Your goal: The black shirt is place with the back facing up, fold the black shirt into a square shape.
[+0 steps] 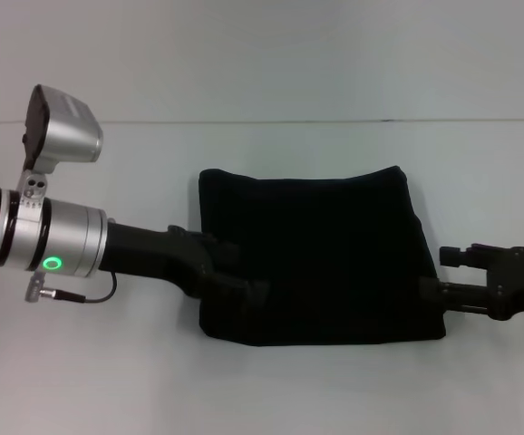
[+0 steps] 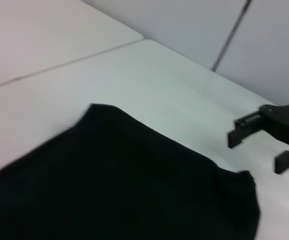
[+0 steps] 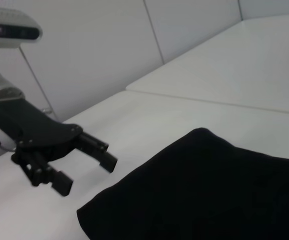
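The black shirt (image 1: 316, 258) lies folded into a rough square in the middle of the white table (image 1: 271, 390), with only plain black cloth showing. My left gripper (image 1: 242, 272) is at the shirt's left edge near its front corner. In the right wrist view the left gripper (image 3: 87, 175) is open and holds nothing, just off the cloth (image 3: 209, 195). My right gripper (image 1: 436, 274) is at the shirt's right edge. The left wrist view shows the right gripper (image 2: 257, 151) open too, beside the folded corner (image 2: 234, 190).
The white table runs on around the shirt, with a seam line (image 1: 334, 121) across its far side. A light panelled wall (image 3: 134, 50) stands behind the table. The left arm's silver wrist and camera (image 1: 58, 136) hang over the table's left part.
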